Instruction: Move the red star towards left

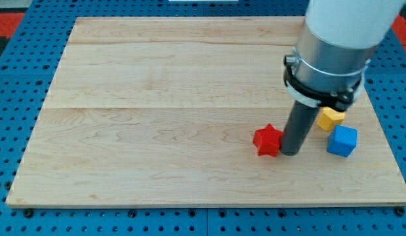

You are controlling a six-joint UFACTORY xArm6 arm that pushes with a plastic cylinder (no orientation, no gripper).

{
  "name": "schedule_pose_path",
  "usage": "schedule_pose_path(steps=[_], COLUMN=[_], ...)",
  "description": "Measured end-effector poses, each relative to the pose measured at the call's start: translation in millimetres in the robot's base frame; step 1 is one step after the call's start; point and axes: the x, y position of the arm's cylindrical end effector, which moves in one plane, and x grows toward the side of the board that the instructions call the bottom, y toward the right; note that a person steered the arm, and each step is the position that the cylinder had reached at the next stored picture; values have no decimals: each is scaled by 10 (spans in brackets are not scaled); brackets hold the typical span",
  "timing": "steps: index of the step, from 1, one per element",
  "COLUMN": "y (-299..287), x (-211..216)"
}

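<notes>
The red star (pixel 267 140) lies on the wooden board (pixel 157 111) toward the view's lower right. My tip (pixel 290 153) stands right against the star's right side, touching or nearly touching it. The rod rises from there into the grey and white arm body at the view's upper right.
A yellow block (pixel 330 118) lies just right of the rod, partly hidden by the arm. A blue cube (pixel 342 141) sits below it, right of my tip. The board's right edge (pixel 389 141) is close beyond them. Blue pegboard surrounds the board.
</notes>
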Motion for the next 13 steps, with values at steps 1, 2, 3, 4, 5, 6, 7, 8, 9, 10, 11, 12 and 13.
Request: schedule_pose_path(steps=[1, 2, 3, 4, 5, 6, 7, 8, 9, 10, 11, 12, 13], y=[-89, -60, 23, 28, 12, 0, 17, 17, 37, 96, 141, 162, 159], x=[-107, -105, -59, -59, -59, -59, 32, 68, -58, -58, -58, -58, -116])
